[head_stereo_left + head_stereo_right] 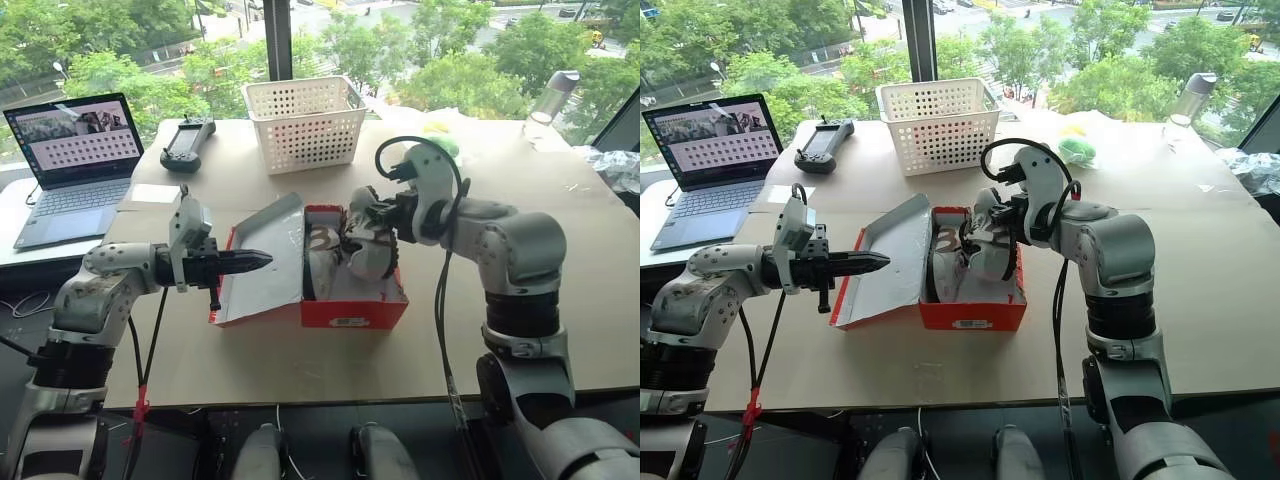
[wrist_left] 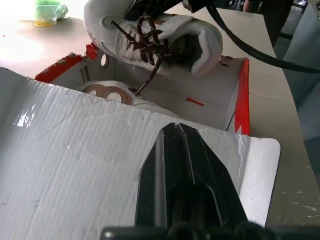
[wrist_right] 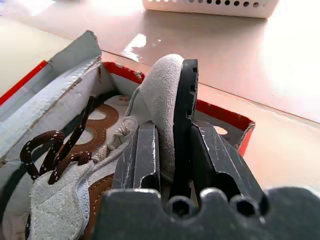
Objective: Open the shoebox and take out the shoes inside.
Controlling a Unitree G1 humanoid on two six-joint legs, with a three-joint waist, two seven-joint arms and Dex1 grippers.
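Shoebox (image 1: pixel 350 310) frame centre, lid (image 1: pixel 262 258) open leftward. Left gripper (image 1: pixel 262 260) clenched empty, tips on lid. Right gripper (image 3: pixel 172 150) grasping shoe (image 1: pixel 368 240) above box.

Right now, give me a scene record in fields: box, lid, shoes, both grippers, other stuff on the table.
shoebox: red, on the table, open
lid: swung to the robot's left, grey inside face up, tilted
left gripper: shut, fingers lying against the lid's inside face
right gripper: shut on shoe, pinching its toe and sole edge
shoe: lifted above the box, brown laces dangling
second shoe: in the box
basket: white, behind the box
laptop: open, far left
controller: black, beside the basket
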